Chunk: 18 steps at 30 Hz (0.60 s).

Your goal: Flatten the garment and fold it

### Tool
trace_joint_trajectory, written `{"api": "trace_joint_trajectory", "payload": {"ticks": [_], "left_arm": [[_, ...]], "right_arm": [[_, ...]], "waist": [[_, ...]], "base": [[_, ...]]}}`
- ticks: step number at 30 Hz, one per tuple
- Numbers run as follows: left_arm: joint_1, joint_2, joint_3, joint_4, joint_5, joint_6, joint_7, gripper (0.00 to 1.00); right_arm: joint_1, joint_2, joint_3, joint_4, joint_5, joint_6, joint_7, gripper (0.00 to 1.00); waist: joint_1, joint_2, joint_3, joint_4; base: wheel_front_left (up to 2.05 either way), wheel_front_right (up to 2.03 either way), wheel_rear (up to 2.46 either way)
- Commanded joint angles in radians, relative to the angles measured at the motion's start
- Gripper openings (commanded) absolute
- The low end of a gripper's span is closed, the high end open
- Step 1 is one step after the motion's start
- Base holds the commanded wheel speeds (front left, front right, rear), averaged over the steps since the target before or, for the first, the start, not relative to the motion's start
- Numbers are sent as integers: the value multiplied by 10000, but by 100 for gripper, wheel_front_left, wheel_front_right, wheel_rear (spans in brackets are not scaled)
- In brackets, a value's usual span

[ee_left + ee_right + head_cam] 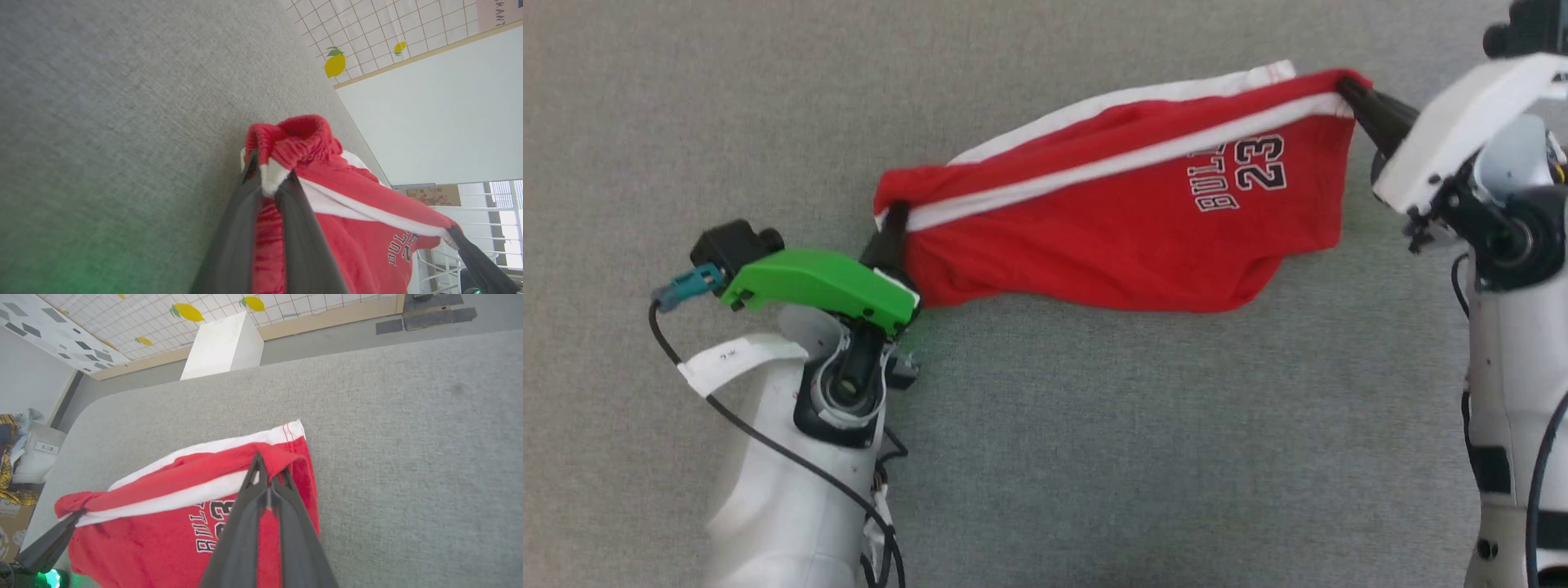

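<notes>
The garment, red shorts with white trim and a "BULLS 23" print, hangs stretched between my two grippers above the grey surface. My left gripper is shut on its gathered waistband end at the left. In the left wrist view the left gripper pinches the garment, red and white cloth bunching between the fingers. My right gripper is shut on the leg hem corner at the upper right. The right wrist view has the right gripper closed on the hem of the garment.
The grey felt tabletop spreads all around. Its rounded far edge meets the floor, where a white box stands. A pile of clothes lies off the table's side. A tiled wall with lemon stickers is behind.
</notes>
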<state>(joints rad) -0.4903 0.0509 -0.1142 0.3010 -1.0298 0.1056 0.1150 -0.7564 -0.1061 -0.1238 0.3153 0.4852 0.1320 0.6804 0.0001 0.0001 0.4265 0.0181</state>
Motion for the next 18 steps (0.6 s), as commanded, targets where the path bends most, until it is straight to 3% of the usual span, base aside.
{"api": "trace_joint_trajectory", "payload": {"ticks": [1, 16, 17, 18], "left_arm": [[-131, 8, -3, 123, -23, -62, -72, 0], [-462, 46, -283, 180, 21, 23, 194, 0], [-457, 46, -302, 183, 22, 27, 214, 11], [-450, 47, -314, 185, 26, 32, 222, 49]], "right_arm": [[-333, -26, 82, 250, -166, -13, -189, 0], [-1937, 107, 465, 2916, -1044, -13, -889, 0], [-1977, 120, 488, 3016, -1043, -13, -916, 0], [-2003, 131, 494, 3077, -1029, -13, -973, 36]], "waist": [[-1, -1, 472, 217], [-1, -1, 1150, 249], [-1, -1, 1143, 243], [-1, -1, 1127, 240]], "base": [[0, 0, 0], [0, 0, 0], [0, 0, 0], [0, 0, 0]]}}
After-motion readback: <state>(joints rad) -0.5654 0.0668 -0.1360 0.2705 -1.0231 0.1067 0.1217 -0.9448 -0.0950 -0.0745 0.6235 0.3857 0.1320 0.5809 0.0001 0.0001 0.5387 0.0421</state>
